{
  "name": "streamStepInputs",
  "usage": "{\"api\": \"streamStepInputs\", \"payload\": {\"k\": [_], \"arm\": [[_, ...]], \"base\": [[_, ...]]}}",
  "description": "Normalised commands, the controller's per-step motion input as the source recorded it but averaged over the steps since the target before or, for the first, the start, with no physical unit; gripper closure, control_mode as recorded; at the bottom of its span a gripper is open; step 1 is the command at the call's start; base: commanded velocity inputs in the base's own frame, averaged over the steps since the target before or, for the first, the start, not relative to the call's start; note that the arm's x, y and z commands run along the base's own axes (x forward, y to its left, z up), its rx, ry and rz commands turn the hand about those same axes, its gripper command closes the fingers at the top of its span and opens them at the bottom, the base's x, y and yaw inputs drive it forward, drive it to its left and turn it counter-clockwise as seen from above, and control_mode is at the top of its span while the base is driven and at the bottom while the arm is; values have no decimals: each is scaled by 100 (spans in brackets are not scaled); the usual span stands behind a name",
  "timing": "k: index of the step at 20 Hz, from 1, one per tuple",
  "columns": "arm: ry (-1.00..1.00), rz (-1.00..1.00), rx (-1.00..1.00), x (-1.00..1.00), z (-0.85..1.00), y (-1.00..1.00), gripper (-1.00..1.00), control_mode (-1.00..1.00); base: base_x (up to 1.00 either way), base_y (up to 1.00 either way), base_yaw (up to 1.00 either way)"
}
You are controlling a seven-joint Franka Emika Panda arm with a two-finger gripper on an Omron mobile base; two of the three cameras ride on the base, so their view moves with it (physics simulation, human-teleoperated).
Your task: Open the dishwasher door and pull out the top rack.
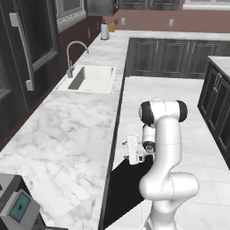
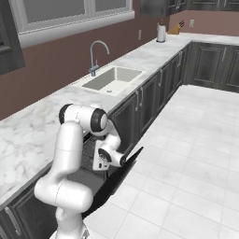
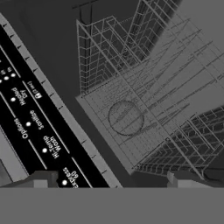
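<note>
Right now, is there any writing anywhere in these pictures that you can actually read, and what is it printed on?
"Options": white print on the black control strip on the dishwasher body above the opening, hand view.
"Sanitize": same strip.
"Hi-Temp Wash": same strip.
"Heated Dry": same strip, small and only roughly legible.
Other labels on that strip: too small or cut off to read.
Blue screen of the grey appliance on the counter: nothing legible.

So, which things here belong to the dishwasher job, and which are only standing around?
For the job:
- dishwasher door, already swung down partway
- top rack, wire grid inside the machine
- gripper, open, facing the rack

Only standing around:
- sink
- faucet
- paper towel roll
- knife block
</note>
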Motion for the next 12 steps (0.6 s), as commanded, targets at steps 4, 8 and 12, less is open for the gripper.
{"api": "streamStepInputs", "payload": {"k": [4, 8, 12], "arm": [[-6, 0, 0, 13, -11, 22, -100, -100], [-4, 0, 0, 11, -15, 19, -100, -100], [-2, 0, 0, 14, -7, 8, -100, -100]], "base": [[0, 0, 0], [0, 0, 0], [0, 0, 0]]}}
